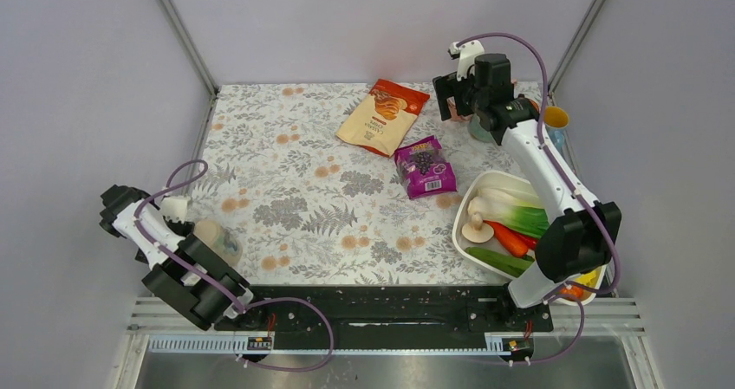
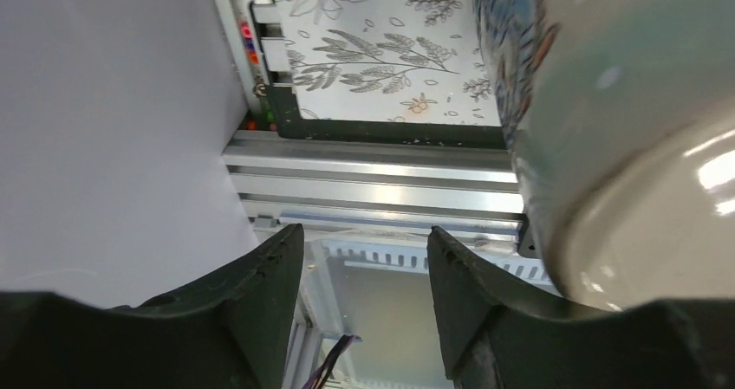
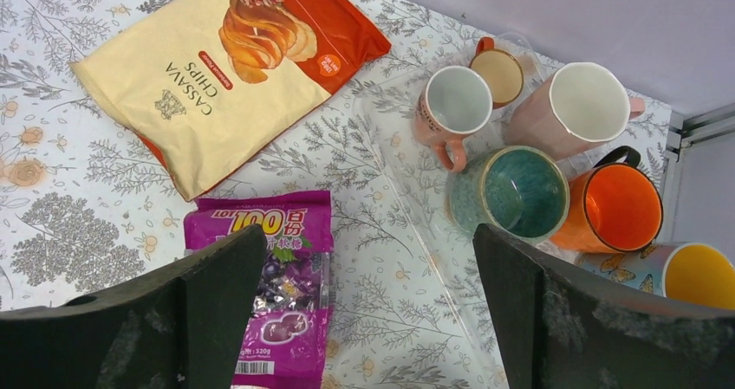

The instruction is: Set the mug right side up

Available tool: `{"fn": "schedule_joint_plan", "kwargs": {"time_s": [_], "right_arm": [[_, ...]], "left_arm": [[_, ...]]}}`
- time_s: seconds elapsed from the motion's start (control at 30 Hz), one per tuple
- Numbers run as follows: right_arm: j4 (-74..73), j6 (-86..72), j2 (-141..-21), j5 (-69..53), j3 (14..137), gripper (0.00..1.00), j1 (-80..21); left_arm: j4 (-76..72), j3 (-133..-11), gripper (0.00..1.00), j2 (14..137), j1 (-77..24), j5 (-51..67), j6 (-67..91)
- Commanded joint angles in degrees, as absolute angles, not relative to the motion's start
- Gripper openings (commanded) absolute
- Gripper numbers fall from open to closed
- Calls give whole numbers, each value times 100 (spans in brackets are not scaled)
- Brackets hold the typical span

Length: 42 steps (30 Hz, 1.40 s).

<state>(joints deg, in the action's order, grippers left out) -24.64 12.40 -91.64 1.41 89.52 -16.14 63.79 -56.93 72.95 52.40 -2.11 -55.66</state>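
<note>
The mug point(image 1: 217, 238) is beige-glazed with a blue and orange floral pattern and sits at the near left of the flowered table. It fills the right side of the left wrist view, mug point(image 2: 624, 120), with a pale rounded end toward the camera. My left gripper point(image 2: 364, 237) is right beside it, pointing at the table's near rail. Its jaws stand apart with nothing between them, and the mug lies against the outer side of the right finger point(image 2: 485, 302). My right gripper point(image 3: 368, 237) hangs open over the back right of the table, right gripper point(image 1: 448, 101), and holds nothing.
A cassava chips bag point(image 1: 381, 114) and a purple candy bag point(image 1: 425, 167) lie mid-table. Several upright cups point(image 3: 520, 190) stand on a clear sheet at the back right. A white bowl point(image 1: 485, 185) of vegetables is at the right. The left wall is close to the left arm.
</note>
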Motion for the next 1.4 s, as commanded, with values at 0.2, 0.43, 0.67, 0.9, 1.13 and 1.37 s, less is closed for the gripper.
{"fn": "schedule_joint_plan", "kwargs": {"time_s": [0.2, 0.43, 0.67, 0.9, 1.13, 1.37], "right_arm": [[-2224, 1197, -8849, -139, 8880, 99, -1683], [-2190, 1116, -8756, -162, 8720, 99, -1719], [-2059, 945, -8631, -304, 8333, 99, -1773], [-1974, 933, -8464, -437, 7948, 99, -1789], [-1964, 1023, -8355, -921, 7746, 99, -1784], [-1952, 1080, -8181, -1114, 7607, 100, -1784]], "left_arm": [[6459, -5359, 57, 7410, 4739, 807, -5601], [6189, -5273, 57, 7458, 3235, 1209, -4916], [5891, -5538, 61, 7748, 1999, 1633, -4248], [5940, -5942, 67, 7683, 1320, 1362, -4186], [6282, -6875, 77, 7169, 917, -638, -4306], [7124, -7835, 90, 6830, -2041, -1403, -4413]]}}
